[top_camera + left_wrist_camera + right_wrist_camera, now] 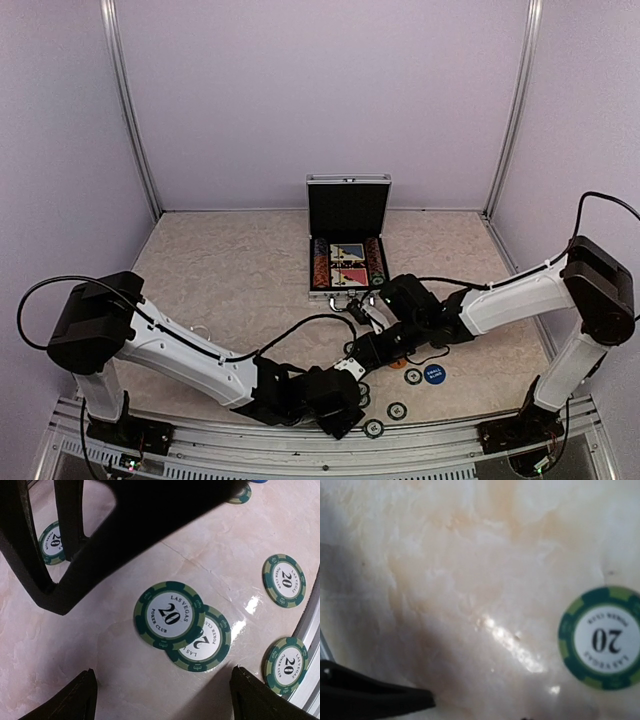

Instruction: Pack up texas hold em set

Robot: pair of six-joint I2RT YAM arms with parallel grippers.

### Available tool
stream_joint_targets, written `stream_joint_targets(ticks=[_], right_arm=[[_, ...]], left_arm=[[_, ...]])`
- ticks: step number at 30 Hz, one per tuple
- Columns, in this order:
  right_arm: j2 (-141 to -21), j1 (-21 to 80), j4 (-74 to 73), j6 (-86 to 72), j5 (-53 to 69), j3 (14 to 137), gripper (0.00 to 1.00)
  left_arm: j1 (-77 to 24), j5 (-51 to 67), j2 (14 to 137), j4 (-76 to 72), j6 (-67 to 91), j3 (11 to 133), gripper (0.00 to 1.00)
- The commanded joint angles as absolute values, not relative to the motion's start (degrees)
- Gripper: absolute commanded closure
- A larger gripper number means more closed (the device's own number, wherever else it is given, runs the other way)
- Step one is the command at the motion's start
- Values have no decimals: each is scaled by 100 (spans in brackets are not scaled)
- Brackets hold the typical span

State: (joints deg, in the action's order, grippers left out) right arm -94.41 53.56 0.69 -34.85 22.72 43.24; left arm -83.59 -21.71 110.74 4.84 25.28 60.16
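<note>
The silver briefcase point(347, 240) stands open at the table's middle, with card decks and chips in its black lining. Several green and white "20" chips lie loose near the front edge. My left gripper point(162, 672) is open and empty, low over the table just short of two overlapping chips point(170, 615). My right gripper point(372, 350) hangs low just beyond them and looks partly closed and empty. Its dark fingers point(70, 525) fill the top of the left wrist view, with one chip point(51, 542) showing between them. The right wrist view shows one chip point(602, 637) to the right.
A blue disc point(434, 375) and an orange piece point(402, 364) lie right of the grippers. More chips lie at the front point(397, 410), point(373, 428), close to the metal front rail point(312, 630). The two arms are close together.
</note>
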Motion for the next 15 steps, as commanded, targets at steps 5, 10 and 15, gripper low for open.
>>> stream_joint_targets(ticks=[5, 10, 15], right_arm=[[-9667, 5555, -118, -3451, 2241, 3934, 66], [-9063, 5555, -9, -3548, 2344, 3673, 65], [-8614, 5548, -26, -3655, 2039, 3667, 62]], left_arm=[[-8217, -2502, 11159, 187, 2355, 5891, 11], [-8281, -2606, 11110, 46, 2365, 5727, 11], [-8312, -2659, 11060, -176, 2349, 5618, 11]])
